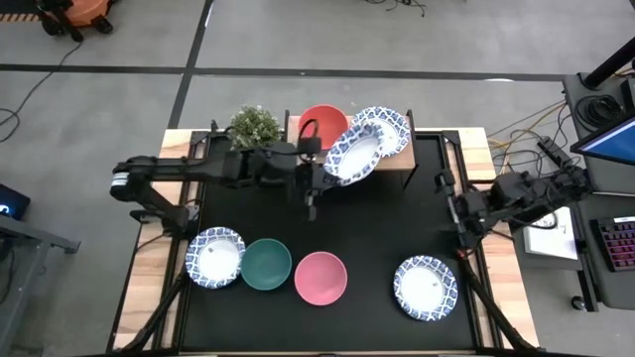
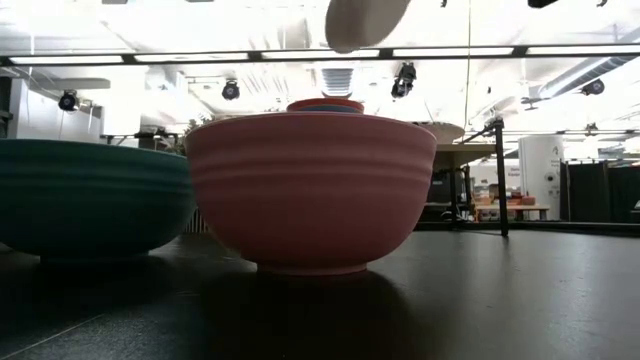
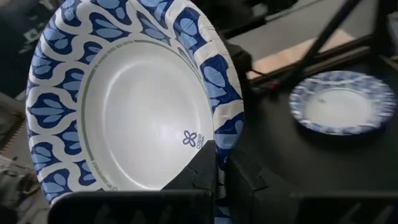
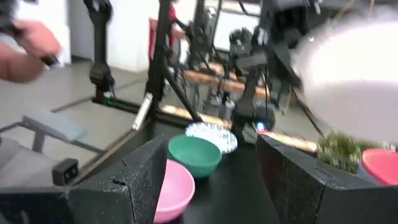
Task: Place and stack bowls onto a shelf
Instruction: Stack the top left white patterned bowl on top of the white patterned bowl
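Note:
My left gripper (image 1: 322, 167) is shut on a white bowl with a blue-patterned rim (image 1: 352, 154), held tilted in the air by the shelf (image 1: 408, 162). On the shelf stand a red bowl (image 1: 322, 123) and another patterned bowl (image 1: 385, 129). On the table, near the front edge, rest a patterned bowl (image 1: 214, 258), a green bowl (image 1: 266, 265), a pink bowl (image 1: 320, 277) and a patterned bowl (image 1: 426, 288). My right gripper (image 4: 211, 186) is open and empty at the table's right side (image 1: 458, 210). My left gripper holds the patterned bowl by its rim (image 3: 227, 144), one finger (image 3: 198, 171) inside the bowl and one (image 3: 252, 180) outside its wall. The bowl is lifted clear of table and shelf and stands steeply tilted, its open side toward the gripper.
A small potted plant (image 1: 255, 125) stands at the shelf's left end. A person's hand (image 4: 25, 38) shows in the room beyond the table. The black tabletop (image 1: 382, 233) between the shelf and the front row of bowls is bare.

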